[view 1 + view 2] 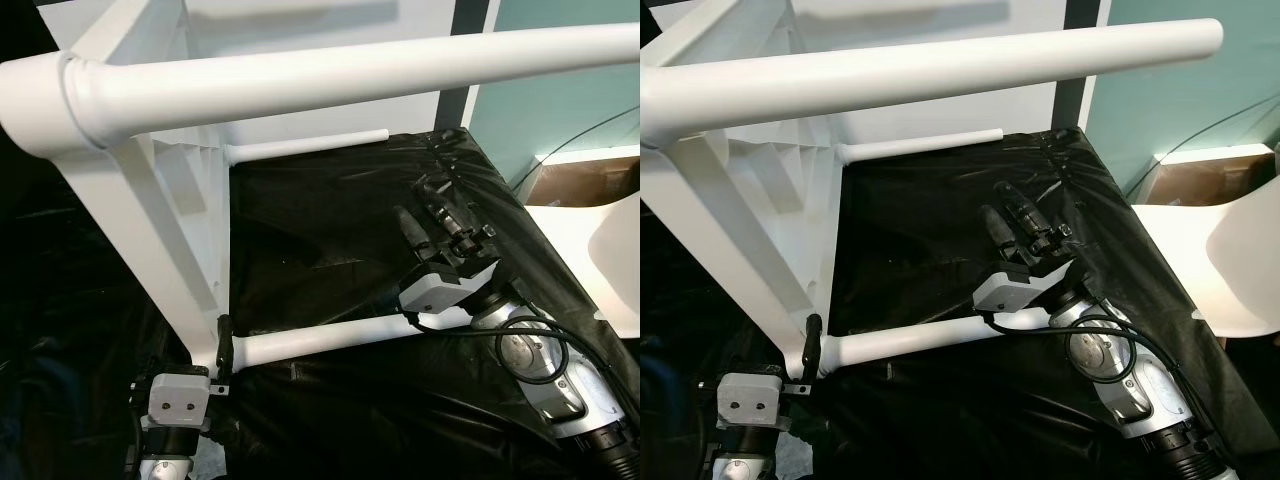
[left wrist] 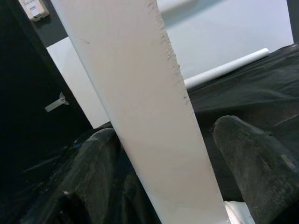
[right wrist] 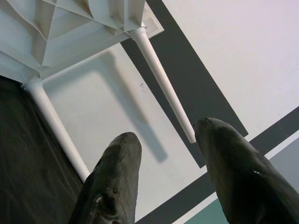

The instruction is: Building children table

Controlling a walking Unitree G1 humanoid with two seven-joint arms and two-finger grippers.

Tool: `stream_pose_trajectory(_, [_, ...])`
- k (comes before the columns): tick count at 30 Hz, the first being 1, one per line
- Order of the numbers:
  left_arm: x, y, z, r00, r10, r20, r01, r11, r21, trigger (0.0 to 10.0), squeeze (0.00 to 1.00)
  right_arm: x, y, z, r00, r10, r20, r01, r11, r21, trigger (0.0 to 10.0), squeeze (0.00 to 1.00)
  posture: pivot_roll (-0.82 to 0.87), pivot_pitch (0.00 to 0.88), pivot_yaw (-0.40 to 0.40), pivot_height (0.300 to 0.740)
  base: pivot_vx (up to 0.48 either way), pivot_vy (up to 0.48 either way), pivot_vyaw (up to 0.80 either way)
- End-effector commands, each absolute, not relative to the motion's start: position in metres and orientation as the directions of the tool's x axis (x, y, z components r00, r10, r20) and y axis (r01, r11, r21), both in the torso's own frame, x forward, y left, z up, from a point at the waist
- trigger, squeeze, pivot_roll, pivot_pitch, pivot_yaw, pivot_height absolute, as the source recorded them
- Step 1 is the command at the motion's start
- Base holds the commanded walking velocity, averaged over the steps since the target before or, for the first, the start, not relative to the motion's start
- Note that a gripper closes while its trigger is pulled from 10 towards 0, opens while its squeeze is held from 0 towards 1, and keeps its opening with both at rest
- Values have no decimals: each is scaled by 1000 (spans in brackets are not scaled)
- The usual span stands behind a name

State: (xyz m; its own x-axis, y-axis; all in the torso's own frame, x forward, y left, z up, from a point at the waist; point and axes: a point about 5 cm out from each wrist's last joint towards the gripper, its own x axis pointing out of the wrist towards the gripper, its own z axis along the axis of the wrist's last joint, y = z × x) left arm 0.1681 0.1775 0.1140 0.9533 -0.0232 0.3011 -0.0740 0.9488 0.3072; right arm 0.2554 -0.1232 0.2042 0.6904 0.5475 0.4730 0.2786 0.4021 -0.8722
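A white children's table lies on its side on black sheeting. Its ribbed top (image 1: 160, 230) stands on edge at the left, and its round legs point right. One leg (image 1: 350, 75) passes close under the camera, another (image 1: 305, 147) lies far back, and a low leg (image 1: 330, 338) lies near me. My left gripper (image 1: 224, 345) is at the bottom left, by the low leg's base. Its fingers (image 2: 93, 177) straddle the top's white edge (image 2: 154, 116). My right gripper (image 1: 425, 215) hovers just above the low leg's outer end, pointing away, open, with nothing between its fingers (image 3: 117, 177).
Black plastic sheeting (image 1: 330, 250) covers the work surface. A white chair (image 1: 610, 260) stands at the right edge, with a cardboard box (image 1: 580, 180) behind it. Cables run along my right arm (image 1: 540, 360). A teal wall rises at the back right.
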Motion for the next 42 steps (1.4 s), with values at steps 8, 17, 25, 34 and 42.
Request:
stream_pose_trajectory(8, [169, 182, 108, 960, -40, 276, -61, 935, 350, 10000, 0, 255, -117, 221, 645, 541, 539, 321, 448, -835, 10000, 1000, -23, 0, 77, 740, 0, 0, 0])
stream_pose_trajectory(17, [162, 188, 91, 973, -57, 222, -39, 913, 407, 10000, 0, 243, -113, 220, 554, 607, 569, 401, 405, -822, 10000, 0, -30, 0, 94, 740, 0, 0, 0])
stream_pose_trajectory(25, [160, 191, 82, 978, -52, 200, -37, 908, 417, 10000, 0, 234, -113, 244, 434, 603, 669, 505, 452, -735, 10000, 0, -30, 1, 93, 740, 0, 0, 0])
stream_pose_trajectory(34, [165, 188, 78, 976, -72, 206, -21, 908, 418, 10000, 0, 238, -98, 270, 349, 584, 733, 549, 506, -665, 10000, 0, -37, 0, 95, 740, 0, 0, 0])
stream_pose_trajectory(42, [167, 187, 75, 976, -65, 209, -29, 908, 417, 10000, 0, 243, -94, 281, 322, 577, 750, 559, 523, -643, 10000, 0, -33, 0, 88, 740, 0, 0, 0])
